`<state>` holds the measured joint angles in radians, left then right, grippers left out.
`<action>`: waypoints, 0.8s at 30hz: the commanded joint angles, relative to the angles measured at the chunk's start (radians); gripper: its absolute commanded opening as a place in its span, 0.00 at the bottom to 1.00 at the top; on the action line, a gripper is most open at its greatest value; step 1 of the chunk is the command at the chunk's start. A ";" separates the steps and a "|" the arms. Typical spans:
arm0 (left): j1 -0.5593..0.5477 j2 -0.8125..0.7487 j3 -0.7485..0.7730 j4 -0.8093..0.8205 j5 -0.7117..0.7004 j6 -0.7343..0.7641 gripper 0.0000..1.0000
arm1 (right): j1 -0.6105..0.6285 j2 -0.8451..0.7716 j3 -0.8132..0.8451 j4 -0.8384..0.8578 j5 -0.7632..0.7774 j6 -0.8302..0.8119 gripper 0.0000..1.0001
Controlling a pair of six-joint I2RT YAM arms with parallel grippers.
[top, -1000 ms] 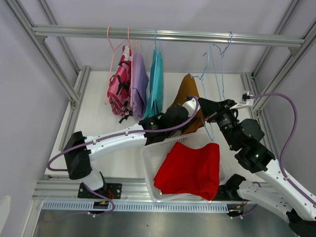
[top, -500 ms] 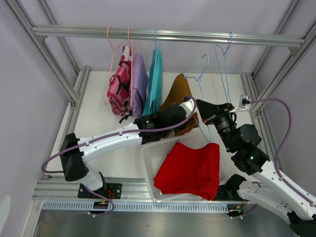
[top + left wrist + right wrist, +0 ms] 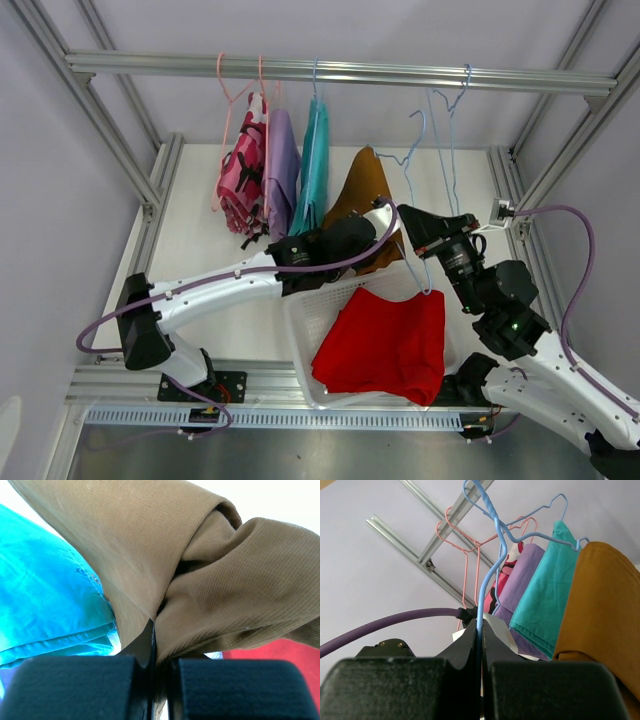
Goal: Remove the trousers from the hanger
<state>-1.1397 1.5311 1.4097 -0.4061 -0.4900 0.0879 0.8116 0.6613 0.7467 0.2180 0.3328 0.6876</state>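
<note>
The mustard-brown trousers (image 3: pixel 362 190) hang bunched between the arms, their top against the wire of a blue hanger (image 3: pixel 408 165) whose hook sits below the rail. My left gripper (image 3: pixel 376 226) is shut on their cloth; in the left wrist view the brown trousers (image 3: pixel 210 580) fold right into the closed gripper (image 3: pixel 156 647). My right gripper (image 3: pixel 414 226) is shut on the hanger's shoulder wire. The right wrist view shows that blue wire (image 3: pixel 485 580) pinched in the gripper (image 3: pixel 479 630), with the brown trousers (image 3: pixel 600 610) at the right.
Red trousers (image 3: pixel 385 342) lie in the white basket (image 3: pixel 300 325) below the grippers. Teal (image 3: pixel 317 165), lilac (image 3: pixel 282 165) and pink camouflage (image 3: pixel 240 178) trousers hang from the rail (image 3: pixel 340 70) at left. Another blue hanger (image 3: pixel 452 110) hangs bare at right.
The left gripper has shifted a little to the left, carrying the brown trousers with it. Both grips are unchanged.
</note>
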 commanded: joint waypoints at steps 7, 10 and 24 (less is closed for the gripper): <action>-0.049 -0.213 0.264 0.466 0.039 -0.031 0.01 | -0.006 0.141 -0.151 -0.336 0.127 -0.071 0.00; -0.051 -0.213 0.275 0.451 0.031 -0.028 0.00 | -0.006 0.205 -0.162 -0.342 0.156 -0.040 0.00; -0.051 -0.180 0.406 0.363 0.030 -0.008 0.01 | -0.002 0.353 -0.178 -0.376 0.276 0.114 0.00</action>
<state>-1.0985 1.5314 1.5330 -0.6395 -0.5732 0.0883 0.8280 0.8185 0.7124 0.4427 0.4381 0.8803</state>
